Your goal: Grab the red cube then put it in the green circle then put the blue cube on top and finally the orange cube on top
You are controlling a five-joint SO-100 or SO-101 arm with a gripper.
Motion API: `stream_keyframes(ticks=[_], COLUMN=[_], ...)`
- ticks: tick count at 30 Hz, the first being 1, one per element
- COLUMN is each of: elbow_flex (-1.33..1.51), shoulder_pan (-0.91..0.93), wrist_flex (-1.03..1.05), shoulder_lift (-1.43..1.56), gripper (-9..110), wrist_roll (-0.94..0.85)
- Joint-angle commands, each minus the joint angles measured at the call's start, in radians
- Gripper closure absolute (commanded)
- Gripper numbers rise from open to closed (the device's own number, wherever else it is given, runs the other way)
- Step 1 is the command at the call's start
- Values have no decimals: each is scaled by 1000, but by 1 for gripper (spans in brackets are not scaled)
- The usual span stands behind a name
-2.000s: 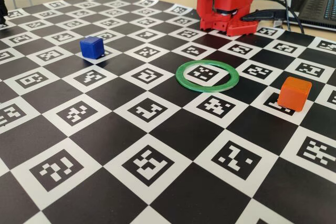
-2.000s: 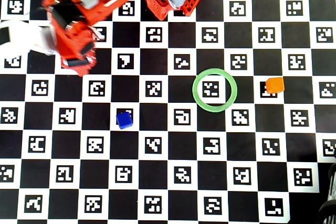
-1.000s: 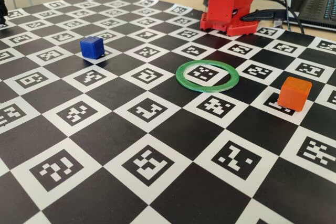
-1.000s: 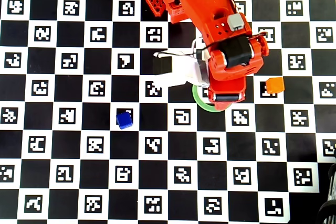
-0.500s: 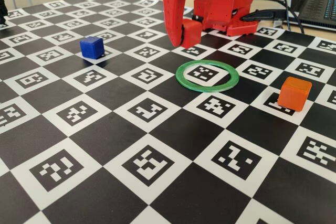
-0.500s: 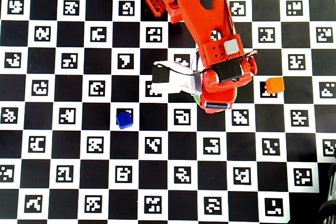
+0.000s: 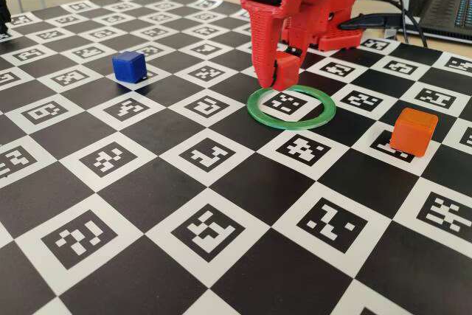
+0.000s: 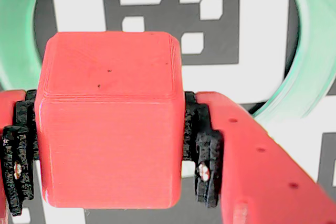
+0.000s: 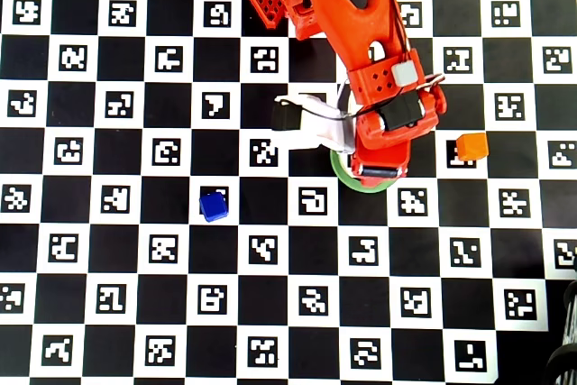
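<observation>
My gripper is shut on the red cube, with a black pad pressed on each side. The wrist view looks down past the cube into the green circle and the marker inside it. In the fixed view the gripper holds the red cube just above the far left rim of the green circle. The blue cube sits far to the left and the orange cube to the right. In the overhead view the arm hides the red cube and most of the green circle. The blue cube and the orange cube show there.
Everything sits on a black-and-white checkered mat printed with markers. The arm's red base stands at the back edge, with cables and a laptop behind it to the right. A white camera mount sticks out left of the wrist.
The arm swung from the mat's left side, as the overhead view shows it, to over the green circle. It then came down with the red cube held. The blue and orange cubes stayed put.
</observation>
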Motion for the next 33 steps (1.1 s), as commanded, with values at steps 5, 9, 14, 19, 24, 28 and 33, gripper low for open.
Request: stream_keyframes(ticks=[5, 9, 14, 19, 24, 28, 33], elbow_flex=[28, 54, 86, 101, 115, 115, 115], shoulder_pan=[-2, 0, -12, -12, -17, -25, -35], wrist_flex=[-44, -60, -83, -98, -123, -132, -140], shoulder_lift=[87, 92, 89, 67, 48, 31, -5], gripper=[98, 98, 98, 98, 98, 98, 98], wrist_roll=[-25, -37, -64, -81, -81, -83, -83])
